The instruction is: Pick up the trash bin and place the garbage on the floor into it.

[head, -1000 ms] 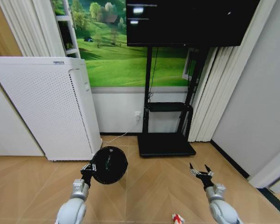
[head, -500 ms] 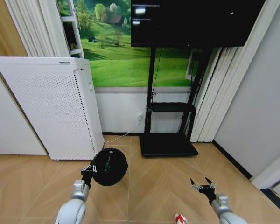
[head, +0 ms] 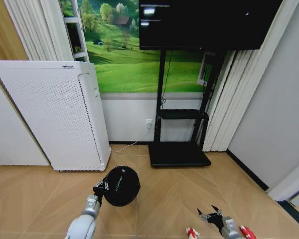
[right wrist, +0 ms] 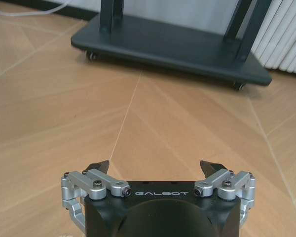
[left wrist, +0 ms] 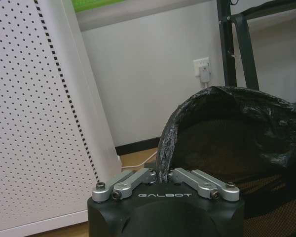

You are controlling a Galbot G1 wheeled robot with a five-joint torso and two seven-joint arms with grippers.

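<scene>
Left claw [head: 100, 188] is pinched on the bin [head: 121, 185] rim, bin lifted and tipped, mouth facing us, liner [left wrist: 227, 106] bunched between the fingers. Over to the right claw [head: 210, 215], jaws spread wide, empty, still well above the floor. Two red-white scraps, wrappers probably, lie just beside it, one [head: 191, 232] left, one [head: 247, 232] right. Best now: hold the bin level and close, drop straight onto one wrapper.
</scene>
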